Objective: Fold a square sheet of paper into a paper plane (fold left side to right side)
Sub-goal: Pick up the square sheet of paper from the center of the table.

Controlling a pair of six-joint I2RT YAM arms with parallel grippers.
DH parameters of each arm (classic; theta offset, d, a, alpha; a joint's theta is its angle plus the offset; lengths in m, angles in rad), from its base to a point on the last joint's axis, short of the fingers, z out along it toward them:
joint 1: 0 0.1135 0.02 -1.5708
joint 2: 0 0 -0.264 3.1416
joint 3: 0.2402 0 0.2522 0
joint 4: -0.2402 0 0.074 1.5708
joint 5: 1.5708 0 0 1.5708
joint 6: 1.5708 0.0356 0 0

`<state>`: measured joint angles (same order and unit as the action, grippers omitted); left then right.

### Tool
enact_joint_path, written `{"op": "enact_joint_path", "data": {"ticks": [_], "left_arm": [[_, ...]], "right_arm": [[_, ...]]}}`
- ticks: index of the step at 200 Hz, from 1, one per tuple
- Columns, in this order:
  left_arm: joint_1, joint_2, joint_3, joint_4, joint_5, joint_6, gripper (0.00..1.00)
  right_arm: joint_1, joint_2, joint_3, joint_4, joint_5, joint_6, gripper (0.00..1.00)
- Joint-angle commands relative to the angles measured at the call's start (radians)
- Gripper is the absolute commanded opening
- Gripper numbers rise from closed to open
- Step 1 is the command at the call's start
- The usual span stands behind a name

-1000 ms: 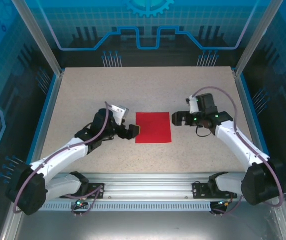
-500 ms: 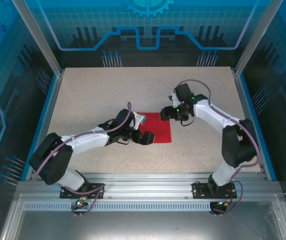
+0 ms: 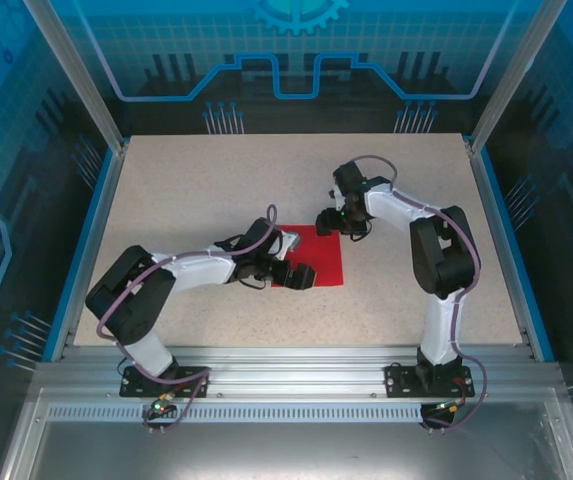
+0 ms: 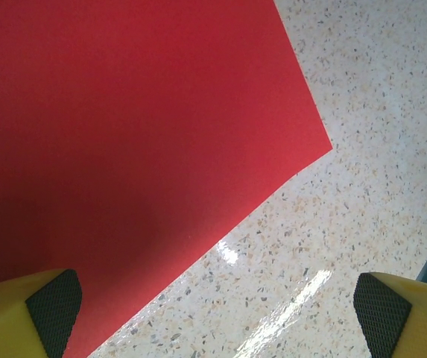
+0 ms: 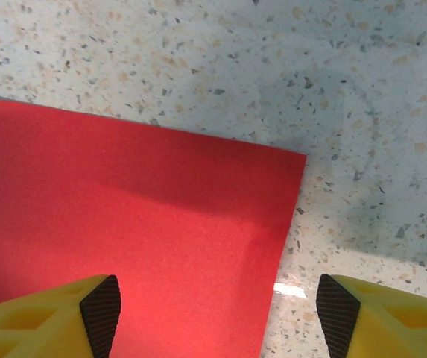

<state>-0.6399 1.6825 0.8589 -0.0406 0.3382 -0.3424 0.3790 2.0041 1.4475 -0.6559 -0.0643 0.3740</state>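
Observation:
The square sheet of paper [image 3: 322, 258] is bright red and lies flat in the middle of the speckled table; a paper plane is out of view. My left gripper [image 3: 300, 274] hovers over the sheet's near left part, open. In the left wrist view its fingertips [image 4: 54, 309] straddle the paper's edge [image 4: 198, 253], with one corner [image 4: 325, 145] ahead. My right gripper [image 3: 327, 221] is over the far right corner, open. In the right wrist view one pad [image 5: 101, 312] is above the red paper [image 5: 138, 224] and the other above bare table.
The table [image 3: 186, 190] has blue raised edges left and right and slanted metal posts at the far corners. An aluminium rail [image 3: 286, 362] with the arm bases runs along the near edge. Both arms reach inward, elbows out to the sides.
Both arms swung inward from beside the sheet to above it, the left onto the near left part, the right onto the far right corner. The right jaws narrowed slightly.

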Motion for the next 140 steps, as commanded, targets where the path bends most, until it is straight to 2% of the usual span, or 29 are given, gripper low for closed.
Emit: {"op": "enact_joint_path", "data": {"ticks": [1,76,140], "left_arm": [[-0.01,0.016,0.037,-0.047,0.015,-0.006,0.99],[-0.01,0.051,0.063,-0.083,0.004,0.003,0.98],[-0.01,0.059,0.068,-0.092,-0.003,0.005,0.98]], "right_arm": [[0.001,0.029,0.021,-0.037,-0.005,0.004,0.74],[0.017,0.052,-0.011,-0.029,-0.065,0.018,0.7],[0.024,0.038,-0.031,-0.028,-0.13,0.022,0.61]]}}
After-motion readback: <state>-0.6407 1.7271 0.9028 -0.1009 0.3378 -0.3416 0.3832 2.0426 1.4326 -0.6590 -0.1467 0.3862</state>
